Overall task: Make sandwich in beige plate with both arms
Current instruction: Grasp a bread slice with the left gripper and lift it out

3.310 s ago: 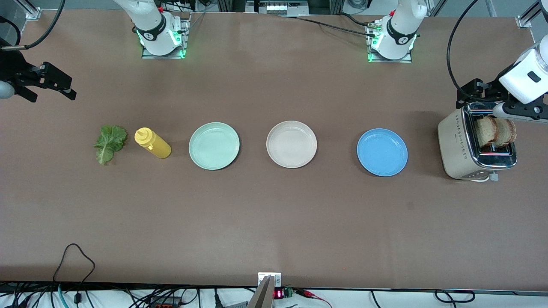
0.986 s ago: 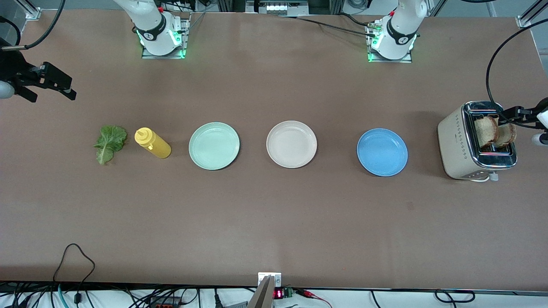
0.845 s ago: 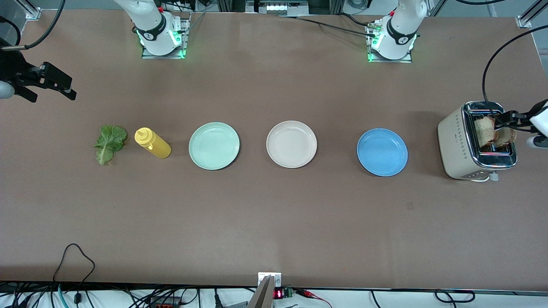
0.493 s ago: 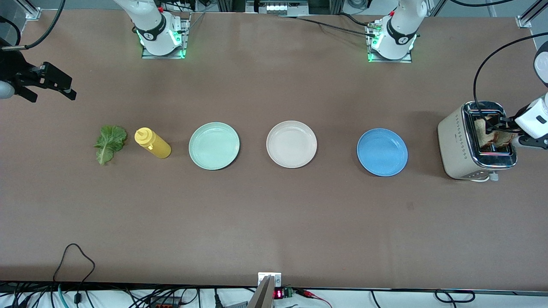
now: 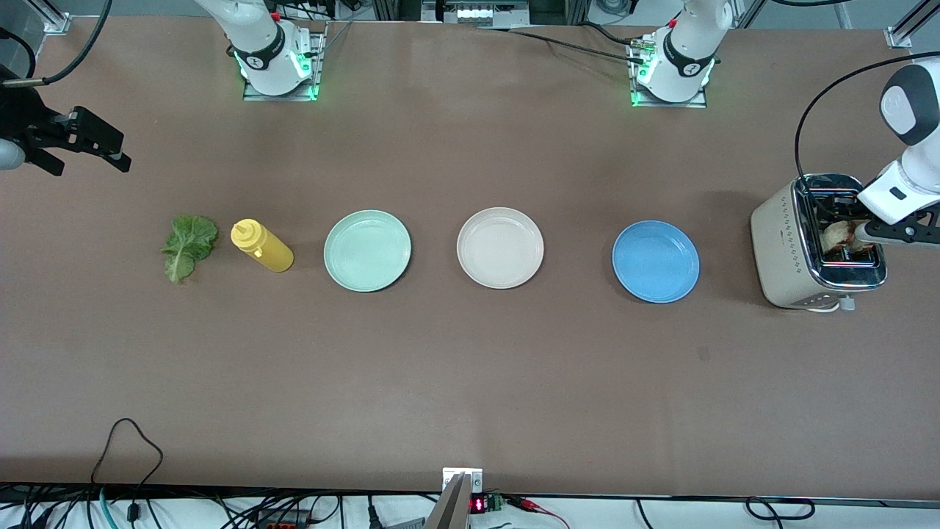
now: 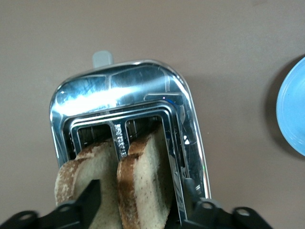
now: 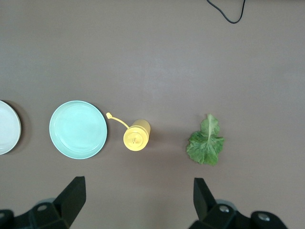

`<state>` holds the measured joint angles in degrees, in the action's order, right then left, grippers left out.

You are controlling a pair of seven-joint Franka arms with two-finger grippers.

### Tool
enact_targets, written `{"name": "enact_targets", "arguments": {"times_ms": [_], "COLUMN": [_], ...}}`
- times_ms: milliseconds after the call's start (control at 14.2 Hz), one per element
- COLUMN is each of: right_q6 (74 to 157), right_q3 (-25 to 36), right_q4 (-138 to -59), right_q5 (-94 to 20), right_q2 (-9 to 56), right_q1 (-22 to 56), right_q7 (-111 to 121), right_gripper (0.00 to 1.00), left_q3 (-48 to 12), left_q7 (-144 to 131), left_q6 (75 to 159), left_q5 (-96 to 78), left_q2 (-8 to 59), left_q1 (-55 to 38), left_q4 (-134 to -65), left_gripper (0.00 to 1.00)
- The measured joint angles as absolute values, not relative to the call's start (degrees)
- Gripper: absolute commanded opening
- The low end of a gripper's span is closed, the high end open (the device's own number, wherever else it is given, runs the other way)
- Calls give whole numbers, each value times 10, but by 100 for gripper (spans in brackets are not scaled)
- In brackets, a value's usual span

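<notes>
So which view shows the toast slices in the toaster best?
The left wrist view: both toast slices stand in the toaster slots, only the right one between the left gripper fingers. The front view shows only a sliver under the left arm; the right wrist view shows none.

Front view: left arm's white wrist covers the left claw [image 5: 855, 229] and most of the bread slices [image 5: 837, 235] in the toaster [image 5: 789, 250]. Left wrist view: both slices [image 6: 143, 186] and the claw fingers [image 6: 90, 200] cut off at the frame edge, so contact unclear. Blue plate [image 6: 293, 109] beside that claw is clipped too.
</notes>
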<state>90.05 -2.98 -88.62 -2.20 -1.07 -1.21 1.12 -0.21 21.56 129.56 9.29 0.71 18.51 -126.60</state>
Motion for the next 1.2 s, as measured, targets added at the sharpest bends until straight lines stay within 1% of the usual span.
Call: {"name": "enact_targets", "arguments": {"times_ms": [70,141,211,282,423,563,915,1056,1197], "right_q6": [900,900,900,900,900,901,900,901,901], "right_q3": [-30,-30,-30,-30,-30,-30,-30,-30,-30], "right_q4": [-886,-886,-886,-886,-886,-887,-887,-888,-888], "right_q5": [-22,-22,-22,-22,-22,-22,-22,-22,-22], "right_q2": [-11,-11,-11,-11,-11,-11,-11,-11,-11], "right_q1": [-12,-12,-12,-12,-12,-12,-12,-12,-12], "right_q7": [11,11,11,11,11,11,11,11,11], "right_gripper": [100,100,100,100,100,100,100,100,100], "left_q3": [-2,-2,-2,-2,-2,-3,-8,-8,-8], "left_q7": [216,216,217,219,223,226,231,240,242], "left_q6": [1296,1296,1296,1296,1296,1296,1294,1257,1193], "left_q5": [93,93,93,93,93,93,93,93,93], "left_q2": [6,5,5,5,5,4,-6,-18,-29], "left_q1": [189,193,198,202,205,204,204,205,205], "left_q4": [-1270,-1275,-1279,-1281,-1282,-1282,-1279,-1263,-1227], "left_gripper": [60,53,45,33,13,2,1,1,1]}}
